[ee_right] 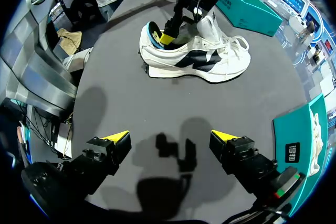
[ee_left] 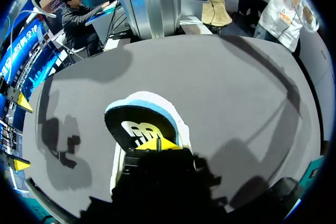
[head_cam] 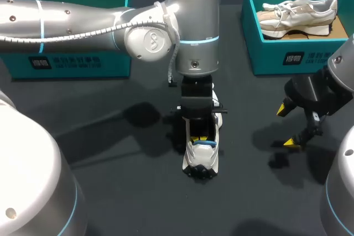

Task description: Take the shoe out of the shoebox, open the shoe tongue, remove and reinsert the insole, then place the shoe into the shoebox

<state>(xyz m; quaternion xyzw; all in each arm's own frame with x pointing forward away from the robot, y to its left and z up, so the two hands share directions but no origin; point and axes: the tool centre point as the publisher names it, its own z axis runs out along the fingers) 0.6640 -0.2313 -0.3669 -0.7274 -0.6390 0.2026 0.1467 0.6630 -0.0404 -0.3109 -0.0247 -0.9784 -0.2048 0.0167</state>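
A white shoe with black side marks [head_cam: 202, 161] [ee_right: 194, 61] lies on its sole on the dark table, mid-table. My left gripper [head_cam: 196, 136] [ee_left: 157, 144] [ee_right: 168, 38] reaches down into its heel opening. It is shut on the heel end of the insole [ee_left: 137, 124] [head_cam: 204, 143], which is black on top with a blue underside and stands up out of the shoe. My right gripper [head_cam: 287, 126] [ee_right: 170, 137] hangs open over bare table to the shoe's right, holding nothing. The teal shoebox [head_cam: 251, 31] at the back right holds a second, beige and white shoe [head_cam: 298, 12].
Another teal box [head_cam: 72, 62] [ee_right: 249, 9] stands at the back left, under my left arm. The right-hand box's wall [ee_right: 294, 140] is close beside my right gripper. Dark tabletop [head_cam: 127, 192] stretches in front of the shoe.
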